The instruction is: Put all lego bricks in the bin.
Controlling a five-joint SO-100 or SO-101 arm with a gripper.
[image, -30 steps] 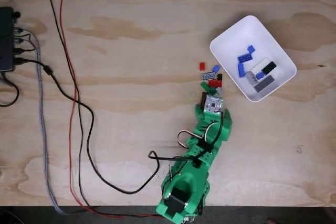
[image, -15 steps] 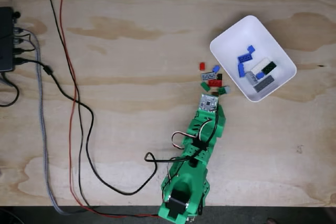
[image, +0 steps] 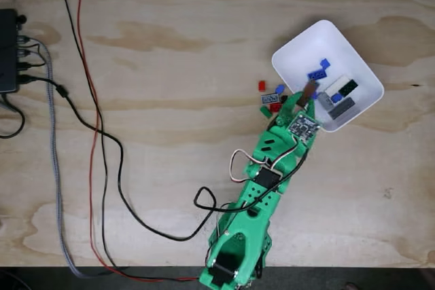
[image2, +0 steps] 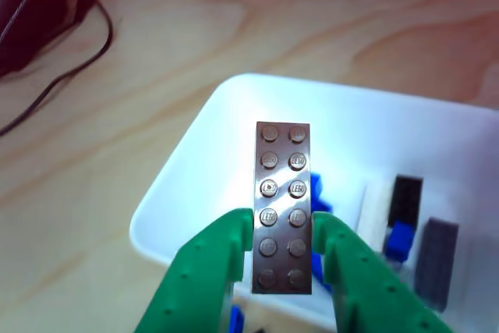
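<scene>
In the fixed view my green gripper (image: 307, 97) is at the lower-left rim of the white bin (image: 304, 47), shut on a brown lego brick (image: 310, 90). The other view shows that long brown studded plate (image2: 282, 169) pinched between my green fingers (image2: 218, 251), hanging over the bin (image2: 257, 95) just inside its near rim. Inside the bin lie blue (image: 317, 73), white (image: 336, 85), black (image: 349, 88) and grey (image: 342, 106) bricks. Several loose bricks stay on the table left of the bin: a red one (image: 262, 85), a blue one (image: 279, 89), a grey one (image: 270, 98) and another red one (image: 274, 107).
Black, red and grey cables (image: 95, 134) run down the left part of the plywood table. A black box (image: 8, 52) sits at the left edge. My arm's own loose cable (image: 204, 202) loops beside its base.
My gripper has risen from the loose pile with the brown brick and swung right, up to the bin's rim.
</scene>
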